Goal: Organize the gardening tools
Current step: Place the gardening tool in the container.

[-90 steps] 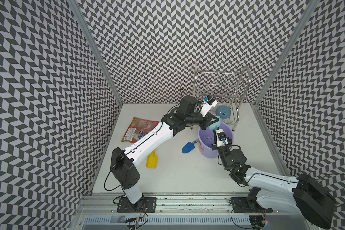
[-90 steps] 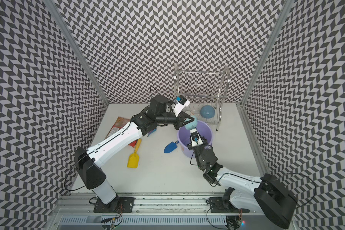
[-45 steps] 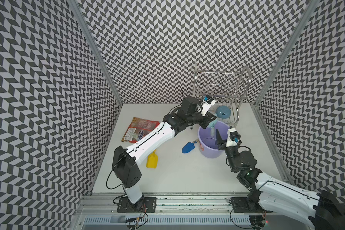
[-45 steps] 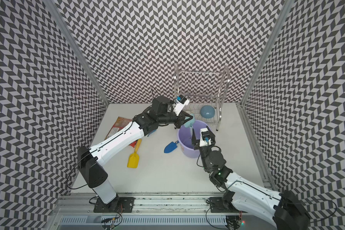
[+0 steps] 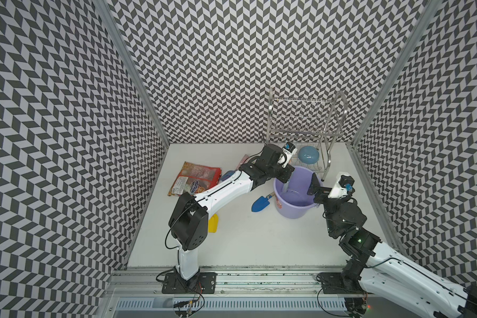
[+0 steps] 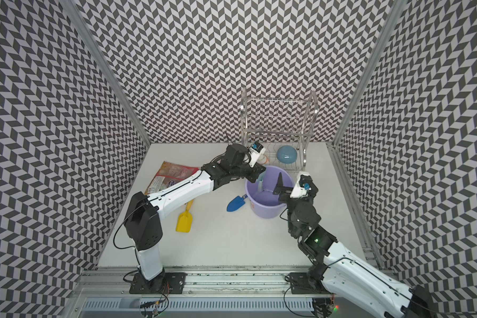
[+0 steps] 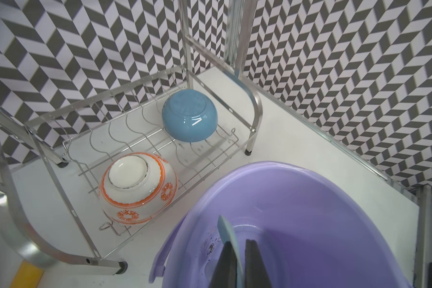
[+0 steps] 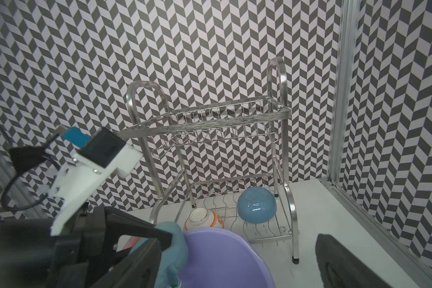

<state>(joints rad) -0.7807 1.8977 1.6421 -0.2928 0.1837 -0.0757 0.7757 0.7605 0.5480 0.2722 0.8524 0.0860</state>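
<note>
Lavender bucket (image 5: pixel 292 210): contains the pale blue shovel (image 7: pixel 228 234), clenched in my left gripper (image 7: pixel 237 243).
Beside the bucket: dark blue trowel (image 5: pixel 260 203); farther off, yellow spade (image 6: pixel 185 219).
Behind the bucket: wire rack (image 7: pixel 92 129) holding a blue bowl (image 7: pixel 190 116) and an orange-patterned bowl (image 7: pixel 137 188), both upturned.
Change: my right gripper (image 8: pixel 242 249), closed over the bucket a second ago, now stands spread wide and empty at its rim.

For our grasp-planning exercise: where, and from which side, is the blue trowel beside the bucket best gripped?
Probably its thin handle, from straight above, jaws across it: the trowel lies flat, its blade is broad, and the bucket crowds the handle's end.
</note>
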